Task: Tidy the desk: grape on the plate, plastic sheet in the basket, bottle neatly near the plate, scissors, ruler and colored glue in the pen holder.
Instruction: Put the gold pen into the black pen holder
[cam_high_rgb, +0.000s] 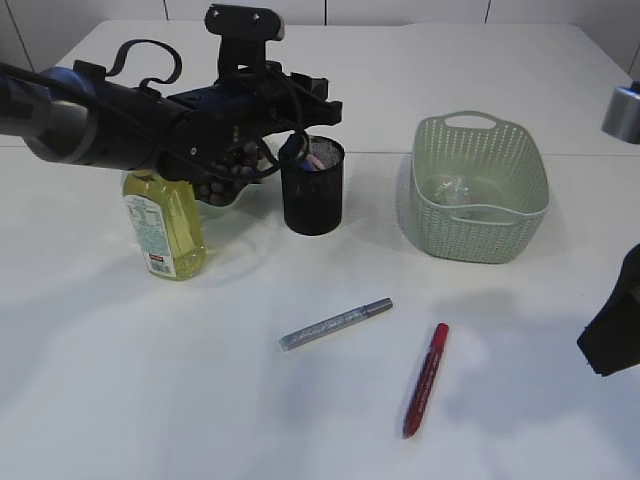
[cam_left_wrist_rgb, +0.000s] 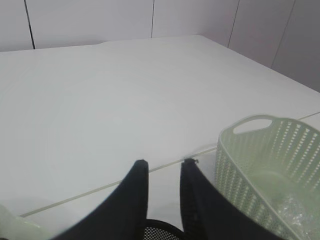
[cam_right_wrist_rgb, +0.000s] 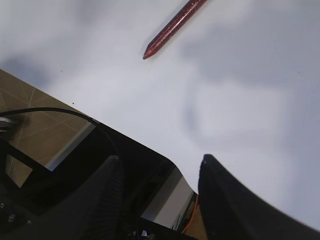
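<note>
My left gripper (cam_high_rgb: 303, 140) (cam_left_wrist_rgb: 165, 161) hovers just above the black mesh pen holder (cam_high_rgb: 313, 190) (cam_left_wrist_rgb: 161, 231), open, with the holder's rim and the table showing between its fingers. Pink and dark items (cam_high_rgb: 320, 157) stand inside the holder; which ones they are I cannot tell. A silver glue pen (cam_high_rgb: 335, 323) and a red glue pen (cam_high_rgb: 425, 380) (cam_right_wrist_rgb: 172, 27) lie on the front of the table. The yellow bottle (cam_high_rgb: 165, 225) stands left of the holder, beside the plate (cam_high_rgb: 222, 208) holding dark grapes (cam_high_rgb: 240, 160). The plastic sheet (cam_high_rgb: 455, 190) (cam_left_wrist_rgb: 295, 210) lies in the green basket (cam_high_rgb: 480, 235) (cam_left_wrist_rgb: 250, 165). My right gripper (cam_high_rgb: 608, 335) (cam_right_wrist_rgb: 160, 157) is open and empty.
My left arm (cam_high_rgb: 120, 125) stretches in from the left over the bottle and plate, hiding part of both. The basket stands right of the pen holder. A seam (cam_left_wrist_rgb: 100, 189) crosses the white table behind the holder. The right gripper hangs over the table's front right edge.
</note>
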